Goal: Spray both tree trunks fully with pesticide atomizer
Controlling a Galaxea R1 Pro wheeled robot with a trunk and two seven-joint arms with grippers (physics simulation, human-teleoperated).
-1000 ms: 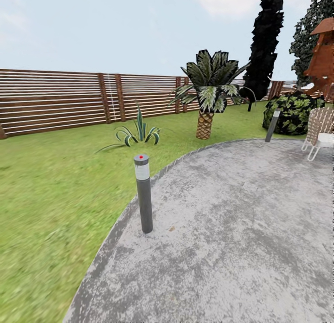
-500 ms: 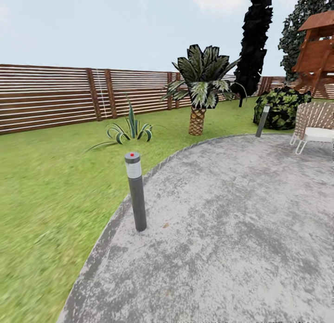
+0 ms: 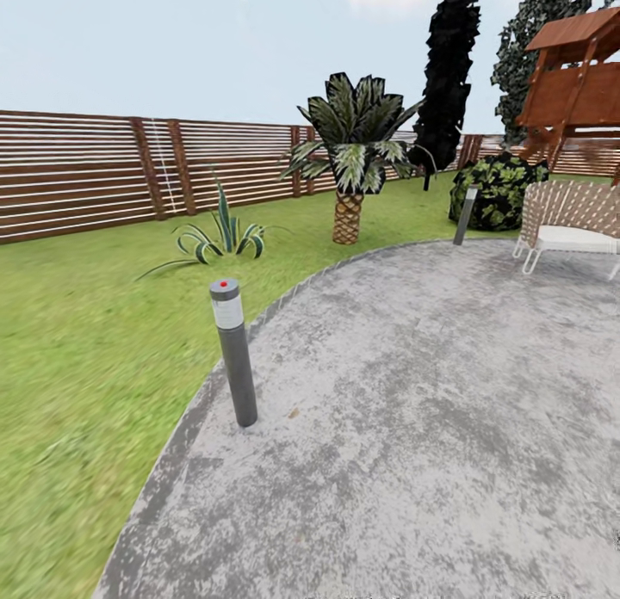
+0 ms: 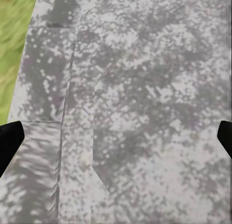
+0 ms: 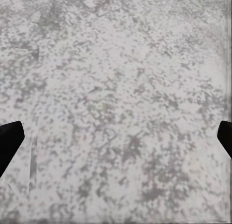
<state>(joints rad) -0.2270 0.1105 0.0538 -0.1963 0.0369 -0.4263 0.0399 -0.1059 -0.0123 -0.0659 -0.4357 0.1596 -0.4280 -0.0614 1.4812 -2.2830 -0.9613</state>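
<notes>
Left gripper (image 4: pixel 116 137): aimed down at mottled grey paving (image 4: pixel 145 89), grass (image 4: pixel 12 35) beside it; jaws spread wide, nothing held.
Right gripper (image 5: pixel 116 137): aimed down at paving; jaws wide, nothing held.
Garden light (image 3: pixel 233 351): upright at the paving's curved edge beside the lawn (image 3: pixel 77 341).
Surroundings: slatted wooden fence (image 3: pixel 86 169), small palm (image 3: pixel 350 164), shrub (image 3: pixel 495 190), white chair (image 3: pixel 568 225).
</notes>
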